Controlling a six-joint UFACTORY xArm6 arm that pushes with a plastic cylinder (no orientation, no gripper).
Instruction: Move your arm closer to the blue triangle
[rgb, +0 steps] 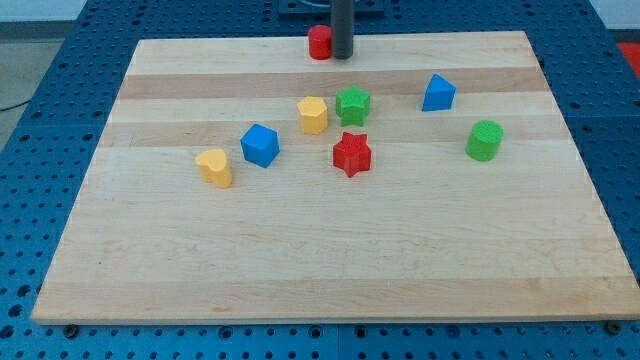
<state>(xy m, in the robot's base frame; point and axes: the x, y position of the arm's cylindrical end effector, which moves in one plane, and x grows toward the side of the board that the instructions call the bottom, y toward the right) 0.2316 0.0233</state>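
Note:
The blue triangle (438, 93) sits on the wooden board toward the view's upper right. My tip (342, 56) is at the board's top edge near the middle, touching or just right of a red cylinder (319, 42). The tip is well to the left of the blue triangle and a little above it in the view.
A green star (353, 104) and a yellow hexagon block (313, 115) lie below the tip. A red star (352, 153), a blue cube (260, 145) and a yellow heart block (214, 168) lie mid-board. A green cylinder (485, 140) is below right of the triangle.

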